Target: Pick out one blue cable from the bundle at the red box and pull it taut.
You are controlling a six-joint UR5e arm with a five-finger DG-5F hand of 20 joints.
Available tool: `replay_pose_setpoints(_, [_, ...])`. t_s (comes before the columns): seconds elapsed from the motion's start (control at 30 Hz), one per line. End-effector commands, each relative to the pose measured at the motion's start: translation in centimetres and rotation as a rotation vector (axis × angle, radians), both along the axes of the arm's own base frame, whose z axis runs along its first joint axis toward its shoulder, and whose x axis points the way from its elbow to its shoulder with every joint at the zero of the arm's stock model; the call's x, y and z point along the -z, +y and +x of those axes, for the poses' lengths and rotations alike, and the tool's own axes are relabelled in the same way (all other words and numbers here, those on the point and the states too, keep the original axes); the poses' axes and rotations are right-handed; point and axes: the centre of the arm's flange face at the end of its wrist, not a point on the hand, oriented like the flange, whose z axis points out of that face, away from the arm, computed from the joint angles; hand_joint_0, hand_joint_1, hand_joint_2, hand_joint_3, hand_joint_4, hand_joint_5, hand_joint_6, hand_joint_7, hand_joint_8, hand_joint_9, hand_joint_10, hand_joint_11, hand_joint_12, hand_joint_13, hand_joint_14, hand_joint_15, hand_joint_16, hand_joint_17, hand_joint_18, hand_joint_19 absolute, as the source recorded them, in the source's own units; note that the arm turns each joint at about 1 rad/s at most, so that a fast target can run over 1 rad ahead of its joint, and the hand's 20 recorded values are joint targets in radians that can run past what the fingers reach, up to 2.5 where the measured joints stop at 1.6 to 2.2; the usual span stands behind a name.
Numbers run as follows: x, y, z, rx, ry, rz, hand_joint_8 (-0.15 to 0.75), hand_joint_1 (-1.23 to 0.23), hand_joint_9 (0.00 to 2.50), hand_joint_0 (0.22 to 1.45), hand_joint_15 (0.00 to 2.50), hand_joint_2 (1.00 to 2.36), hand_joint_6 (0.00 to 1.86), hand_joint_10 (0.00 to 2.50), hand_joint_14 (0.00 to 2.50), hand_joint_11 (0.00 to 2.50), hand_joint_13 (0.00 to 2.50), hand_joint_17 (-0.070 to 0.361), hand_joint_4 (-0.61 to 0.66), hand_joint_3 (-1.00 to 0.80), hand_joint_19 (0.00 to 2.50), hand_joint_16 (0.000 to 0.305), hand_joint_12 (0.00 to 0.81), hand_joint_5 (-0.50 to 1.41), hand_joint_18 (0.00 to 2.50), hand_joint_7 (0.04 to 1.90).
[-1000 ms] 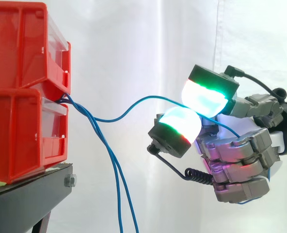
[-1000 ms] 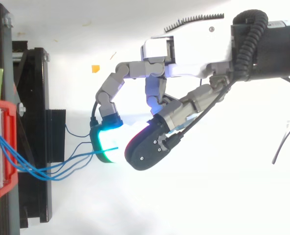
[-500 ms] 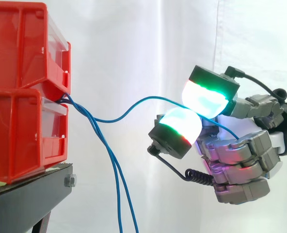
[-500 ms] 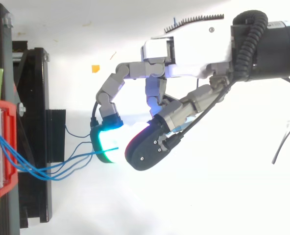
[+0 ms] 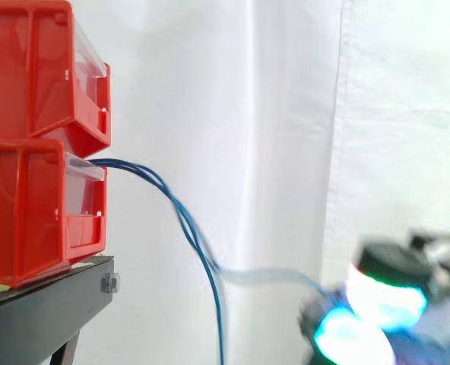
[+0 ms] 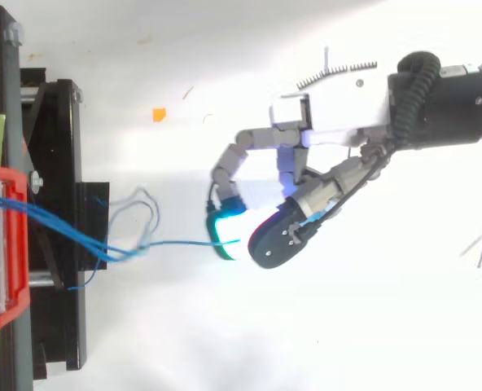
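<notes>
out past the glossy red plastic bins (image 5: 27,76), the hand (image 6: 322,122) pinches one thin blue cable (image 6: 176,243) between rounded glowing pads (image 6: 223,230); it leads back to the lower bin's (image 5: 27,213) lip.

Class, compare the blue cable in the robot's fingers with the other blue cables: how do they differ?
The held cable sags, then bends across to the hand; the other cables droop downward. The held cable is pinched between the fingers; the other cables hang free. All are thin, blue and come from the lower red box.
</notes>
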Motion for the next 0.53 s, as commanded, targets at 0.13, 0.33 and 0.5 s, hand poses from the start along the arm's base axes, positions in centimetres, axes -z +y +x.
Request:
replay_pose_setpoints(0.13, [8.8, 0.0, -7.5, 0.000, 0.195, -0.001, 0.216, -0.87, 1.51, 0.71, 1.28, 1.01, 0.95, 0.21, 0.92, 1.64, 1.28, 0.093, -0.33, -0.13, 1.43, 0.041, 0.294, -0.11, 1.31, 1.05])
replay_pose_setpoints(0.33, [8.7, 0.0, -6.8, 0.000, 0.129, -0.002, 0.215, -0.87, 1.51, 0.71, 1.29, 1.02, 0.95, 0.22, 0.93, 1.64, 1.29, 0.094, -0.33, -0.13, 1.43, 0.042, 0.298, -0.11, 1.32, 1.06])
replay_pose_setpoints(0.5, [8.2, 0.0, -5.5, 0.000, 0.031, 0.000, 0.216, -0.87, 1.51, 0.71, 1.30, 1.02, 0.95, 0.23, 0.93, 1.64, 1.30, 0.094, -0.33, -0.13, 1.43, 0.042, 0.296, -0.11, 1.33, 1.05])
